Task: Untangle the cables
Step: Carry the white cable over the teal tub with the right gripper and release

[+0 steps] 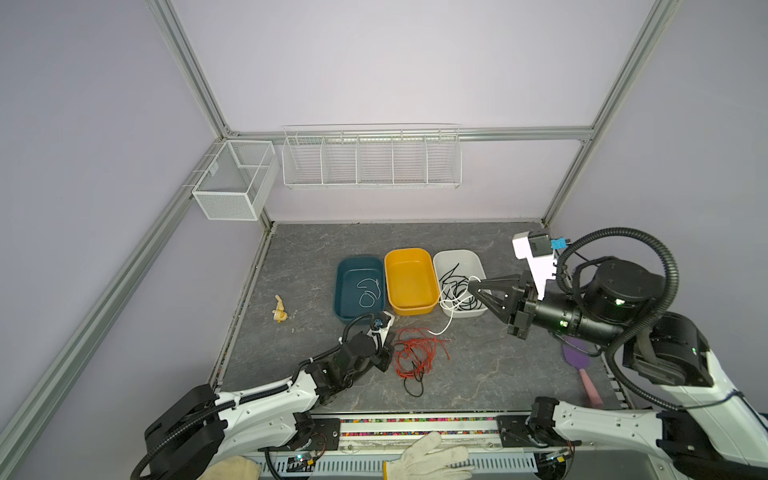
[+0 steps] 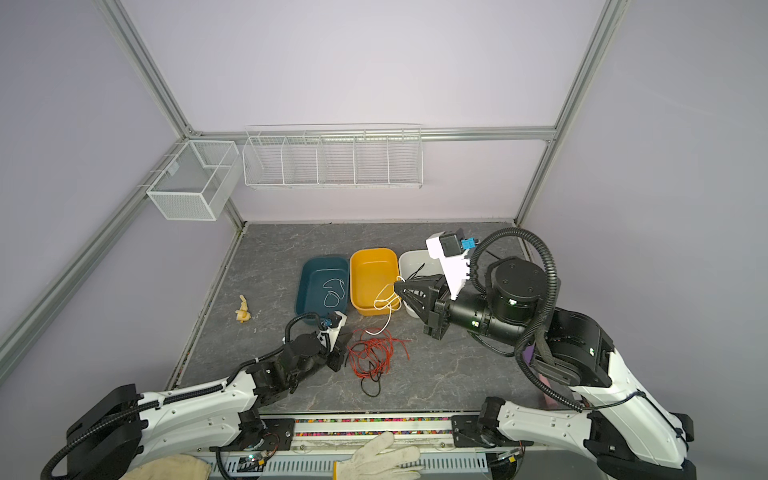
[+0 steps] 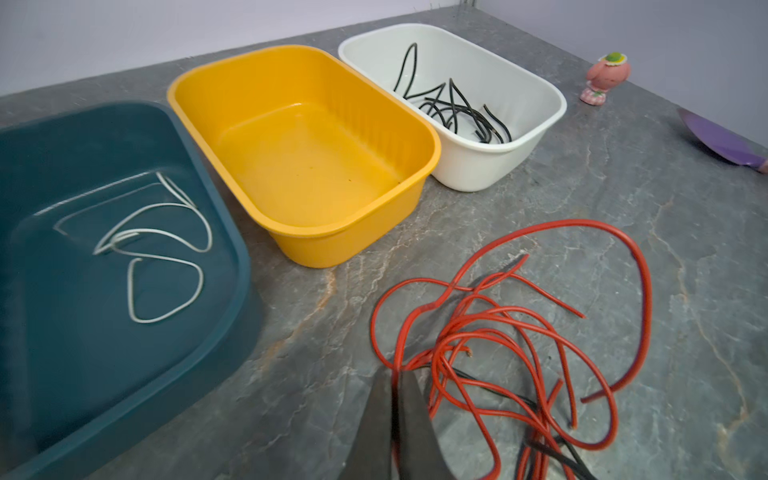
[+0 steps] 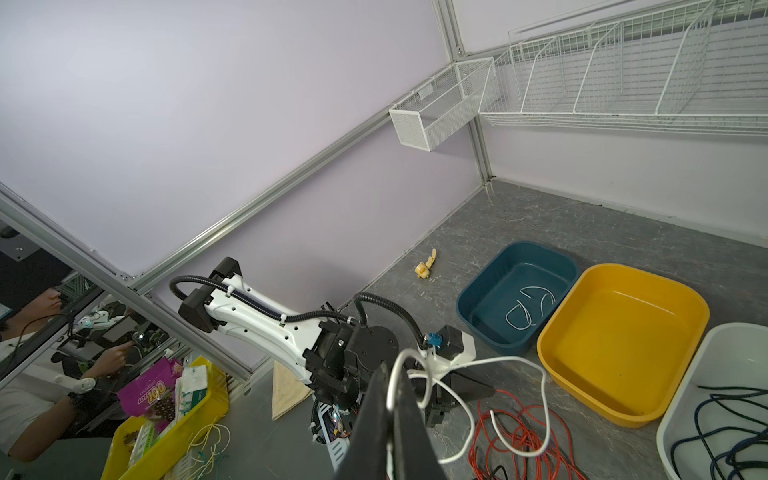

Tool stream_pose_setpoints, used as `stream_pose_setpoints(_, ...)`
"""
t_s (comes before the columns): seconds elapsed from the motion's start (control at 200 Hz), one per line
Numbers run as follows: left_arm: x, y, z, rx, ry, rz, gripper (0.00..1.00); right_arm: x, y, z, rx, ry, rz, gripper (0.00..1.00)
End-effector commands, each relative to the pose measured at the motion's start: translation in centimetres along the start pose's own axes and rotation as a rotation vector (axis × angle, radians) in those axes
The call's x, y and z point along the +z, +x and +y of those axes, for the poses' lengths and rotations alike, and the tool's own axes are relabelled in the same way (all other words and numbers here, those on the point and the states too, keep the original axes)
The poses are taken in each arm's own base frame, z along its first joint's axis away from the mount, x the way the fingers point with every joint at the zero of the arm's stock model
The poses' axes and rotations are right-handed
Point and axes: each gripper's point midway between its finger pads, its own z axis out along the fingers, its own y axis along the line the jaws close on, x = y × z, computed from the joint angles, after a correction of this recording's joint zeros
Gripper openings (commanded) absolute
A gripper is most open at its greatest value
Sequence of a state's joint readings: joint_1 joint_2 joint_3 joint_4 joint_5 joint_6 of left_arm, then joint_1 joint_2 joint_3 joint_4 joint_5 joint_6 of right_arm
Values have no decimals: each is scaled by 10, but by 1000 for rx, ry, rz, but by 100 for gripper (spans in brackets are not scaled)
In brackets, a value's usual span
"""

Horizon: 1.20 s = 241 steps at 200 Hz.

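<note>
A tangle of red-orange cables [image 1: 419, 353] [image 2: 374, 353] [image 3: 498, 316] lies on the table with a thin black cable [image 1: 415, 388] threaded through it. My left gripper [image 1: 385, 358] [image 2: 338, 359] [image 3: 397, 374] sits low at the tangle's left edge, shut on a red strand. My right gripper [image 1: 471, 286] [image 2: 397, 286] [image 4: 392, 374] is raised above the bins and shut on a white cable [image 1: 451, 320] [image 2: 388, 320] [image 4: 544, 386]. That cable hangs in loops in the air.
Behind the tangle stand three bins: a teal bin [image 1: 359, 259] with white cable pieces, an empty yellow bin [image 1: 409, 282], and a white bin [image 1: 457, 252] with black cables. A yellow toy [image 1: 280, 311], purple spatula [image 1: 577, 357] and pink figurine [image 3: 606, 77] lie around.
</note>
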<state>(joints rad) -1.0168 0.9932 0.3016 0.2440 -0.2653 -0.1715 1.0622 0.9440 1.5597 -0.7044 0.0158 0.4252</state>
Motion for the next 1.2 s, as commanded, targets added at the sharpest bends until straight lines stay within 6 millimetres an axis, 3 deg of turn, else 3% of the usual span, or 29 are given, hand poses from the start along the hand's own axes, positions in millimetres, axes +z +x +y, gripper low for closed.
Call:
stream_pose_setpoints(0.0,-15,-33,13,-12,-83,-73,8,4,13,-10,-9,32,18,7)
stream_pose_setpoints(0.07,-24,-43,21,-26,-124,-82,19,8,21,-15,-6,46,28,7)
stream_pose_setpoints(0.295,-54,-60,41,-64,-224,-59,26,22,40,-28,-14,85,73,7)
stream_pose_setpoints(0.475,-90,-84,61,-72,-311,-100,61,38,46,-32,-35,95,99,7)
stream_pose_setpoints(0.695,-132,-100,86,-12,-416,-175,100,85,51,-40,-48,81,166,7)
stream_pose_setpoints(0.87,-157,-93,121,-91,-613,-244,99,136,51,-54,0,42,237,7)
stream_pose_setpoints(1.07,-150,-87,121,-78,-595,-255,99,200,60,-82,32,45,321,7)
stream_pose_setpoints(1.199,-147,-82,125,-83,-604,-230,99,244,76,-104,70,51,394,7)
